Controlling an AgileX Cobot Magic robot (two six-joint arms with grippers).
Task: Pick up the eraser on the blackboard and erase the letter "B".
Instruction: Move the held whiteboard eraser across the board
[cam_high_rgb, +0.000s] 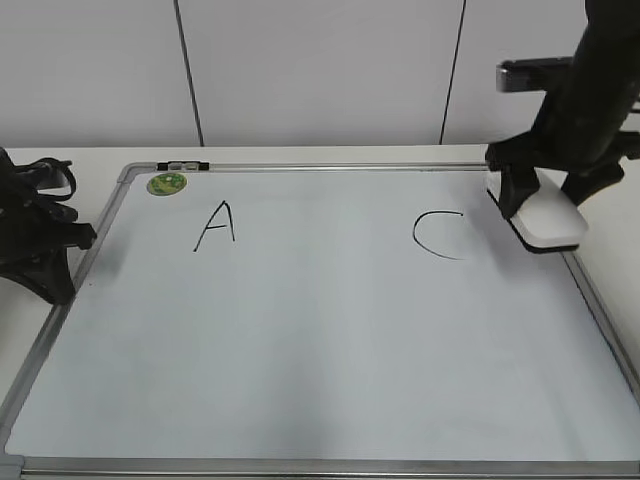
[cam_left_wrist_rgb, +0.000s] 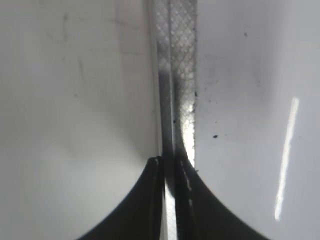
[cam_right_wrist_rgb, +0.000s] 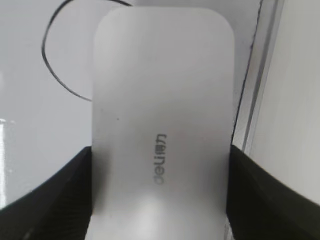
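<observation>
Exterior view shows the right arm coming down from the upper right, its black links bent so that the right pincer (cam_high_rgb: 546, 205) sits over the far right corner of the worktop (cam_high_rgb: 330, 155). That pincer is clamped on the eraser (cam_high_rgb: 552, 218), one finger on each long side; the white block with its dark underside is at the right edge of the blackboard (cam_high_rgb: 320, 350), just beside the letter "C" (cam_high_rgb: 440, 235), and whether it touches the board I cannot tell. Right wrist view confirms the hold: the black fingers (cam_right_wrist_rgb: 52, 200) press both flanks of the eraser (cam_right_wrist_rgb: 162, 115), whose top carries small grey print, with the curve of the "C" (cam_right_wrist_rgb: 55, 65) to its left and the silver frame (cam_right_wrist_rgb: 255, 100) to its right.

At the worktop's left edge the left arm rests low, its left pincer (cam_high_rgb: 40, 250) a dark folded mass beside the board's frame. Left wrist view has the left pincer (cam_left_wrist_rgb: 170, 170) with its two fingers drawn narrow, almost together, straddling the metal frame strip (cam_left_wrist_rgb: 175, 75).

Between the letter "A" (cam_high_rgb: 215, 227) and the "C" the board surface is blank white; no "B" shows there. A round green sticker (cam_high_rgb: 167, 183) sits at the board's far left corner. The worktop is pale, and behind it stands a white panelled wall (cam_high_rgb: 320, 70) with dark vertical seams.
</observation>
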